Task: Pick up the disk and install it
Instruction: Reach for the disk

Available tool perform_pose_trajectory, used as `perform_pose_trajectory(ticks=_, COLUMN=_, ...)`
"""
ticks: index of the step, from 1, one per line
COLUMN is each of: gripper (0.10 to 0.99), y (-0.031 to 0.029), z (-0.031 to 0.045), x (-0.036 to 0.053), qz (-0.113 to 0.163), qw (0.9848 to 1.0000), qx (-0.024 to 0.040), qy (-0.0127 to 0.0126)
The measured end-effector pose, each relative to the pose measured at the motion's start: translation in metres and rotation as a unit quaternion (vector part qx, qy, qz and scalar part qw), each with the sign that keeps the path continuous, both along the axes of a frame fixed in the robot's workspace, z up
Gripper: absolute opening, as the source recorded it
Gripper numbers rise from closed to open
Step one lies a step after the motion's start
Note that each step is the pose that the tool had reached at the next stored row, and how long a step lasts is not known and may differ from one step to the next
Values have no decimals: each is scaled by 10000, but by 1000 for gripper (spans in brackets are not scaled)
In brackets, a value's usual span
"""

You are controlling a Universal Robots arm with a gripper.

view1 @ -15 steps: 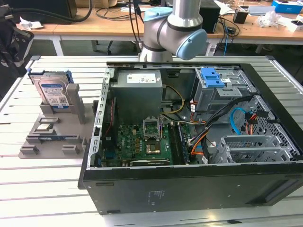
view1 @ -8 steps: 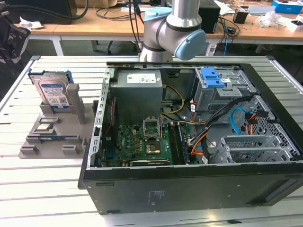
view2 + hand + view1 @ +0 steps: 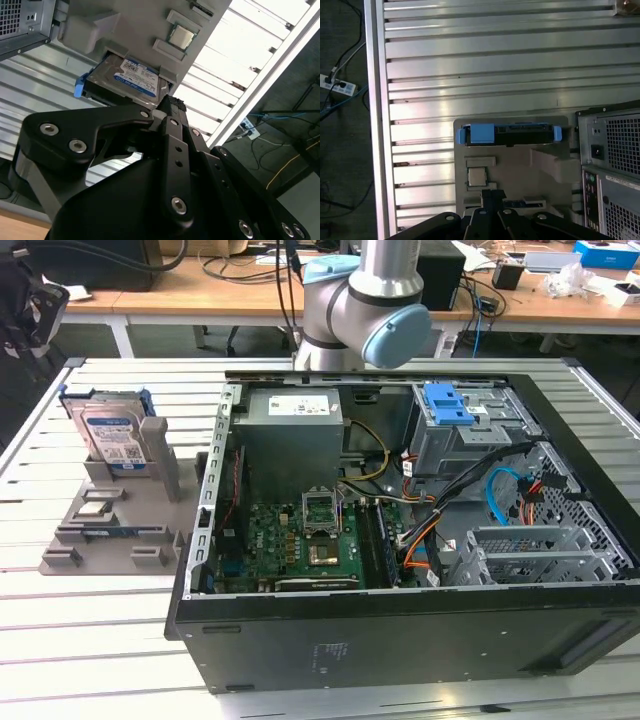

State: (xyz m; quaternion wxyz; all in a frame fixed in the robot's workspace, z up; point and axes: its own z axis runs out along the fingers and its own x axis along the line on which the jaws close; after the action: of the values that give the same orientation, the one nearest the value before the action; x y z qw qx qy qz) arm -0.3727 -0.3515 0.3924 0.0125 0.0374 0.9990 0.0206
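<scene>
The disk (image 3: 112, 435) stands on edge in a slot at the back of a grey holder (image 3: 110, 530) on the exterior view's left; it is silver with a white-and-blue label and a blue carrier bracket. In the second wrist view the disk (image 3: 132, 77) lies just beyond my gripper (image 3: 172, 102). In the first wrist view the disk (image 3: 510, 134) shows edge-on with its blue bracket, some way from my gripper (image 3: 490, 192). The fingers are shut, hold nothing and hang above the holder (image 3: 550, 165), apart from the disk.
An open black computer case (image 3: 400, 630) takes up the middle and the exterior view's right, with a grey power supply (image 3: 293, 430), a motherboard and a blue-latched drive bay (image 3: 447, 403). A small square chip (image 3: 476, 176) rests on the holder. The slatted table's edge (image 3: 375, 125) runs beside the holder.
</scene>
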Motion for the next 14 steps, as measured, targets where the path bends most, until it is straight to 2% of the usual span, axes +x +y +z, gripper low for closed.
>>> perform_pose_trajectory(ticks=14, gripper=106, y=1, z=-1, x=-10, qz=0, qw=10000, qx=0, qy=0)
